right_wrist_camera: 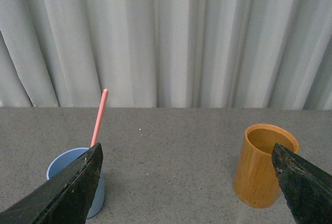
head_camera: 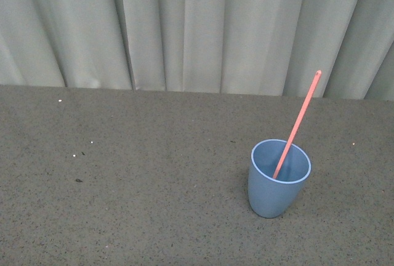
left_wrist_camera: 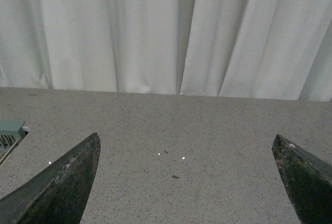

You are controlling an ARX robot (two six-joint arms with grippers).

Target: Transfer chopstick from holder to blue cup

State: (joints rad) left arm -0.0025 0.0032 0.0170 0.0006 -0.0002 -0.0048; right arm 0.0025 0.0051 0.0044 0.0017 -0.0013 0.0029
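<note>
A grey speckled desk (head_camera: 123, 186) is seen before a pale pleated curtain (head_camera: 184, 26). Toward the right of the front view the blue cup (head_camera: 278, 180) is stood upright, and the single salmon-pink chopstick (head_camera: 298, 121) is already lodged in it, its lower end inside and its long axis tilted up and away to the right, against the rim. In the right wrist view an orange bamboo holder (right_wrist_camera: 264, 164) is seen upright, well apart from the cup, and its visible interior looks empty. The right gripper (right_wrist_camera: 187, 193) is held with its fingers (right_wrist_camera: 67, 193) spread wide, nothing between them; cup and holder are framed ahead of it, one to either side. The left gripper (left_wrist_camera: 187, 182) is likewise spread and empty, facing bare desk, with only a pale green object (left_wrist_camera: 10, 133) at the picture's edge. The right arm is judged the nearer to both vessels. The transfer is judged finished, unless more sticks lie hidden.
</note>
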